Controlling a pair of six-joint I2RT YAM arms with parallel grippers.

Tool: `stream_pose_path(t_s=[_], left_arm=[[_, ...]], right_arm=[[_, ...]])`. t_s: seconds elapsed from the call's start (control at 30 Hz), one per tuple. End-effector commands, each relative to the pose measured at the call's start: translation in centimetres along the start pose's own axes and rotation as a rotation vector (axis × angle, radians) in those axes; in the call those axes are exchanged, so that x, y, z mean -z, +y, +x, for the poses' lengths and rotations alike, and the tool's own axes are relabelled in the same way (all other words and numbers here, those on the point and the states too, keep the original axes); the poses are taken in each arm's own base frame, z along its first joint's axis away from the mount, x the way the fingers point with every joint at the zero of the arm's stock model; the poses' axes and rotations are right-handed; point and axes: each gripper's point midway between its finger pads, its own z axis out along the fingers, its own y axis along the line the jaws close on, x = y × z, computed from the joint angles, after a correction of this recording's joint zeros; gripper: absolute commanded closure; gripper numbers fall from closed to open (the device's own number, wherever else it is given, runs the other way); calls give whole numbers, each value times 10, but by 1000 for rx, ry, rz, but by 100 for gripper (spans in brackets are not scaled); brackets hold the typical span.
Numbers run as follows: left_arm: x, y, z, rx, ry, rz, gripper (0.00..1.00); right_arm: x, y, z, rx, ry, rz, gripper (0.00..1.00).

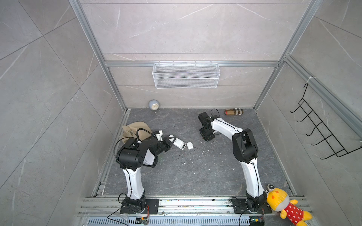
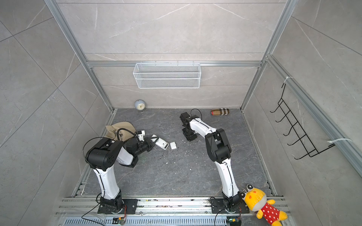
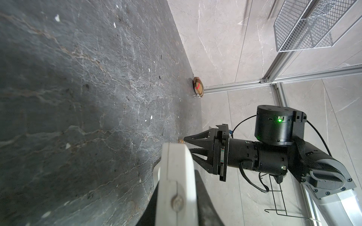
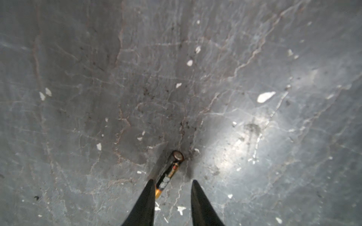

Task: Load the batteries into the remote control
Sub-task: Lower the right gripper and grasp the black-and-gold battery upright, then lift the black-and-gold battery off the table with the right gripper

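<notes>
The white remote control (image 1: 177,144) (image 2: 161,143) lies tilted at the left of the dark floor with its battery bay facing up, and my left gripper (image 1: 170,141) is shut on its far end. In the left wrist view the remote's (image 3: 176,176) white edge fills the space between the jaws. Its white cover (image 1: 189,145) (image 2: 173,145) lies beside it. My right gripper (image 1: 207,138) (image 4: 172,183) points down at the floor, jaws open. A black-and-gold battery (image 4: 170,170) lies on the floor, its end touching one finger (image 4: 146,201). No other battery shows.
White specks litter the floor (image 1: 195,168). A beige cloth (image 1: 135,130) lies behind the left arm. A clock (image 1: 154,105) and a plaid pouch (image 1: 233,112) stand at the back wall, with a mesh basket (image 1: 186,75) above. A plush toy (image 1: 282,203) sits by the right base.
</notes>
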Motion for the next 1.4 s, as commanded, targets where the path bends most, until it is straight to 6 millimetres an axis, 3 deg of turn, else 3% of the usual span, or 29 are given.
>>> stream_pose_path(t_s=[0.0,0.2,0.33,0.43,0.53,0.8,0.9,1.1,1.37], left_arm=[[0,-35,-12,-72,-20,106,100],[0,-35,-12,-70,-17,108,100],[0,-36,-11,-65,-13,110,100],[0,-38,-11,-68,-11,115,100],[0,-39,-12,-64,-12,117,100],[-2,-35,-11,-54,-5,112,100],[-1,-40,-11,-65,-6,121,100],[1,-43,-11,-78,-11,125,100],[-1,-41,-9,-67,-2,123,100]], right_arm=[[-7,-8,-3,3,-1,63,67],[-16,-11,1,40,25,84,82],[-21,-14,3,118,36,84,87],[-28,-3,11,318,96,37,98],[-34,-7,25,561,196,34,100],[-25,-68,20,957,201,228,97],[-22,-78,20,1044,180,270,96],[-19,-76,22,1170,97,305,91],[-11,-66,33,1192,17,226,70]])
